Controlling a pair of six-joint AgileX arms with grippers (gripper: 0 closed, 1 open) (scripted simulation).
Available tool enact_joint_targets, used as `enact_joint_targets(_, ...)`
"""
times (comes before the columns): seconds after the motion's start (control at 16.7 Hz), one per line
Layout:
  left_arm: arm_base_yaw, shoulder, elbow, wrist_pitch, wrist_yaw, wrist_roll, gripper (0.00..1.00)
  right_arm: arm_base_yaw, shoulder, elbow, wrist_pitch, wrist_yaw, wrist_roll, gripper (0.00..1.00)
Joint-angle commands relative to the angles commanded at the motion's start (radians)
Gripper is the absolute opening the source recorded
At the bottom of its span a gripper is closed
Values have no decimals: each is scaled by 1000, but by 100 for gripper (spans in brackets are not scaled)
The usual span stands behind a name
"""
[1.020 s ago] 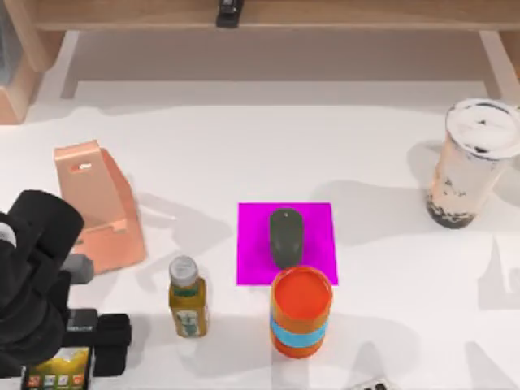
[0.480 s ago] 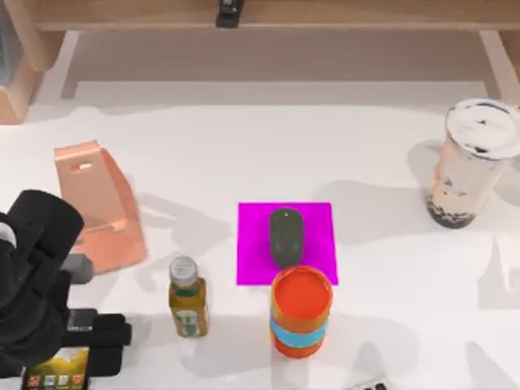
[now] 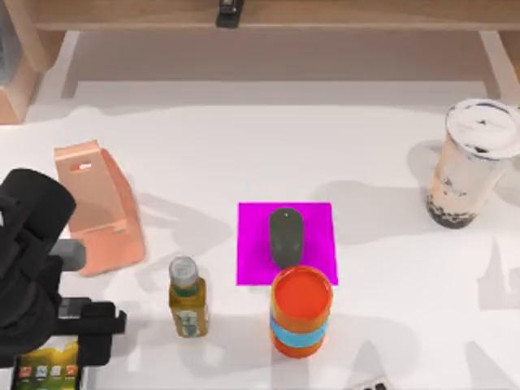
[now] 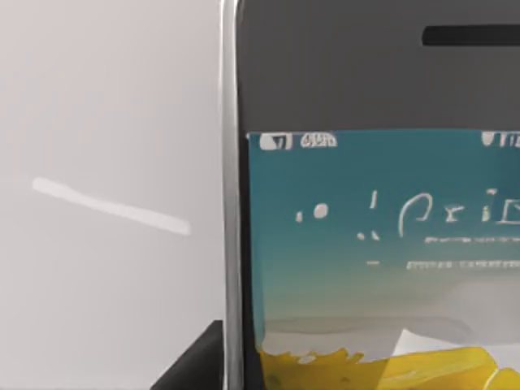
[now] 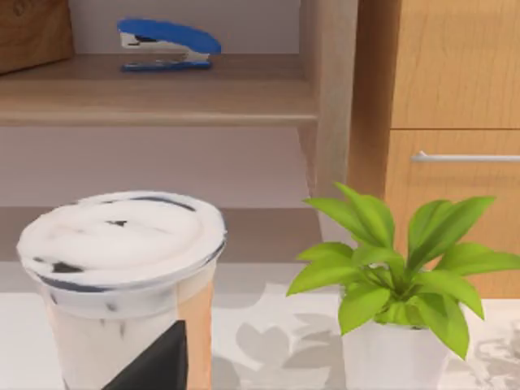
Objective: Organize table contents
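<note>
The white-edged smartphone (image 3: 47, 370) with its colourful screen up is at the front left corner of the table (image 3: 203, 146), and my left gripper (image 3: 88, 336) is shut on its far end. In the left wrist view the smartphone (image 4: 374, 227) is very close, with a dark fingertip (image 4: 199, 370) beside its edge. The dark grey mouse (image 3: 285, 236) lies on a magenta mat (image 3: 253, 244) at mid-table. Far right stands the lidded milk-tea cup (image 3: 472, 162), also seen as the milk-tea cup (image 5: 122, 284) in the right wrist view, behind a dark finger (image 5: 158, 361) of my right gripper.
A salmon phone stand (image 3: 101, 207) sits just beyond my left arm. An amber bottle (image 3: 187, 297) and an orange can (image 3: 301, 311) stand at the front. A wooden shelf (image 3: 268, 16) with a blue stapler (image 5: 166, 42) runs along the back; a potted plant (image 5: 398, 276) is beside the cup.
The left gripper's fingers narrowed onto the smartphone, then arm and phone shifted slightly left and the phone looks larger. Everything else stayed put.
</note>
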Motion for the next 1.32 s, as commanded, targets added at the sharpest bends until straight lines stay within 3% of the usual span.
enact_joint_targets(0.24, 1, 3, -3, 3, -2, 2, 0, 0, 0, 0, 0, 0, 0, 100)
enact_joint_targets(0.42, 11, -49, -6, -11, -60, -15, 0, 0, 0, 0, 0, 0, 0, 100)
enact_joint_targets(0.84, -35, -238, 17, 27, -438, -120, 0, 0, 0, 0, 0, 0, 0, 100)
enact_joint_targets(1.08, -149, -290, 25, 192, -654, -181, 0, 0, 0, 0, 0, 0, 0, 100)
enact_joint_targets(1.32, -297, -277, 17, 420, -795, -225, 0, 0, 0, 0, 0, 0, 0, 100)
